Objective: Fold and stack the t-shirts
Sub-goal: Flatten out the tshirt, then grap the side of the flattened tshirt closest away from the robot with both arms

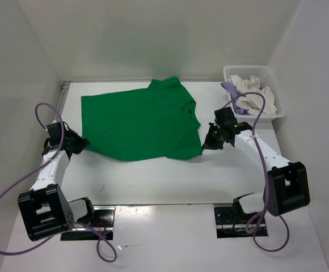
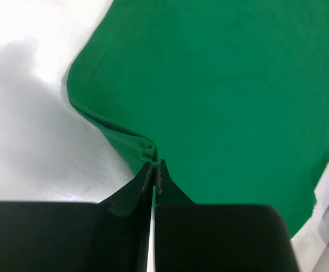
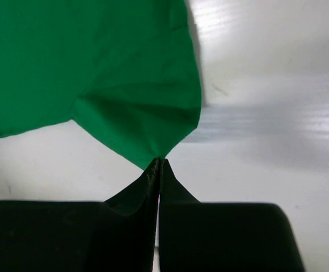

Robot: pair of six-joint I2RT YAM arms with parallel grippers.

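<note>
At the left of the frame, the left gripper (image 1: 83,146) pinches the lower-left corner of the green t-shirt (image 1: 142,122), spread at centre. The right gripper (image 1: 205,146) clamps its lower-right corner. Upper right, the white t-shirt (image 1: 254,96) and lavender t-shirt (image 1: 230,88) lie in the basket (image 1: 249,68).

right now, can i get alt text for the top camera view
A green t-shirt lies spread on a white table, the left claw and right claw each shut on a near corner. At the far right, a white basket holds a white shirt and a lavender shirt.
</note>
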